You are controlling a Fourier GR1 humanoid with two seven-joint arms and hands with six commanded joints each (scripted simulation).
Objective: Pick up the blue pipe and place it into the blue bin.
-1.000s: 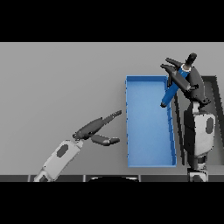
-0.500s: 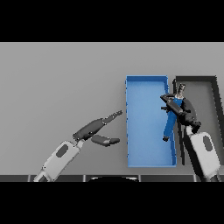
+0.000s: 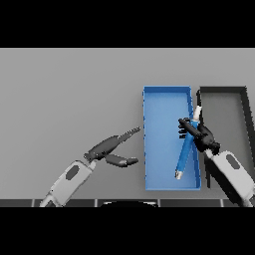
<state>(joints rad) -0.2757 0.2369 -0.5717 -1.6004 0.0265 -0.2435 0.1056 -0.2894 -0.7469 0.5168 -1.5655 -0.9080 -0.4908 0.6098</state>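
Looking at where you were 1 second ago, your right hand (image 3: 201, 137) has come down from above the far end of the blue bin (image 3: 159, 107) to low over its right side, and the blue pipe (image 3: 185, 149) came with it, so the carry is basically done and what's left, I'd say, is the release. The pipe now lies lengthwise along the bin's right wall, its pale tip poking up near the far right corner and its lower end with a small silvery cap down over the bin floor near the front. Your fingers are curled round the upper middle of the pipe, so it isn't free yet; whether it already rests on the floor I can't tell. The pipe is a slim, straight, smooth rod; the bin is a shallow, long, rigid-looking rectangular tray with thin upright walls and a flat bottom. Just beside it on the right sits a dark grey tray (image 3: 221, 90) of the same shape. Your left hand (image 3: 112, 149) hovers over the matte grey table (image 3: 69, 89), left of the bin, fingers straight and spread from the thumb, holding nothing.
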